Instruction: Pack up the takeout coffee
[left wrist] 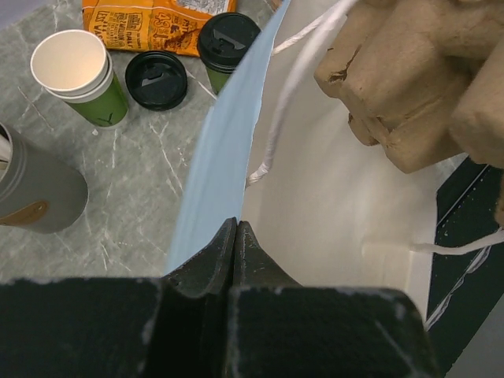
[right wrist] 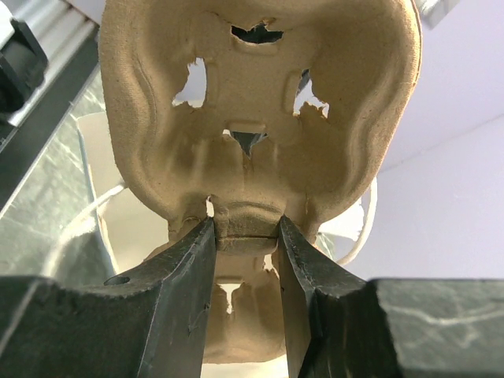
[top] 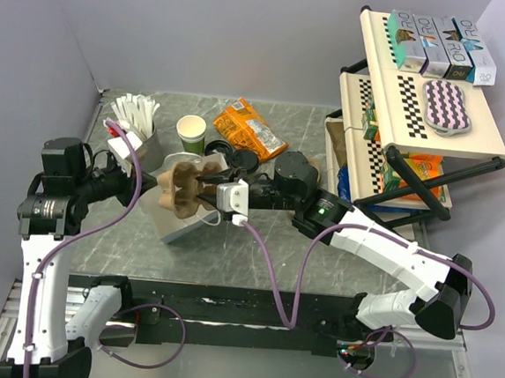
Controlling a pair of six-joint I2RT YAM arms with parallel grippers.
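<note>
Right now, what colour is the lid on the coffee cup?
Black. The lid shows best in the left wrist view.

Grey marbled table top (top: 254, 269), veined in white. Standing on it left of centre, a white paper bag (top: 181, 227), mouth open upward. Just behind the bag, toward the far wall, a lidless white-and-green cup (top: 191, 133), a loose black lid (left wrist: 156, 79) lying flat beside that cup, and the takeout coffee (left wrist: 227, 43), upright under its own black lid, nearest the bag's blue outer side. Farther behind the bag, an orange snack packet (top: 250, 131) lying flat. Behind the bag and to its left, a grey cup of white sticks (top: 142, 135). Well to the bag's right, a two-tier rack (top: 440, 166) on black legs.
</note>
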